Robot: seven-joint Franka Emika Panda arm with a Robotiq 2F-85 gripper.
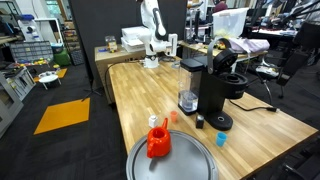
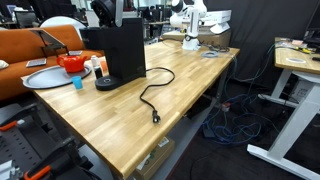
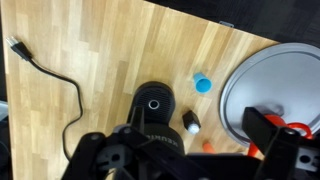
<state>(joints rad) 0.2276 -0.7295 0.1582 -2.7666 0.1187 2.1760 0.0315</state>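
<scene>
Currently the pincer (image 3: 180, 140) is spread wide and grips nothing. The black coffee machine (image 3: 152, 105) stands on the wooden table (image 3: 100, 40), framed between the fingers and past their tips. A small blue cup (image 3: 203, 83) sits just beyond it. The grey round tray (image 3: 275, 80) lies beside one finger. Lettering on the coffee machine is partly legible.

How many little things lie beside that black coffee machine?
3: blue one on open wood, dark one by the machine's base, orange one beside the tray. Others may be hidden.
</scene>
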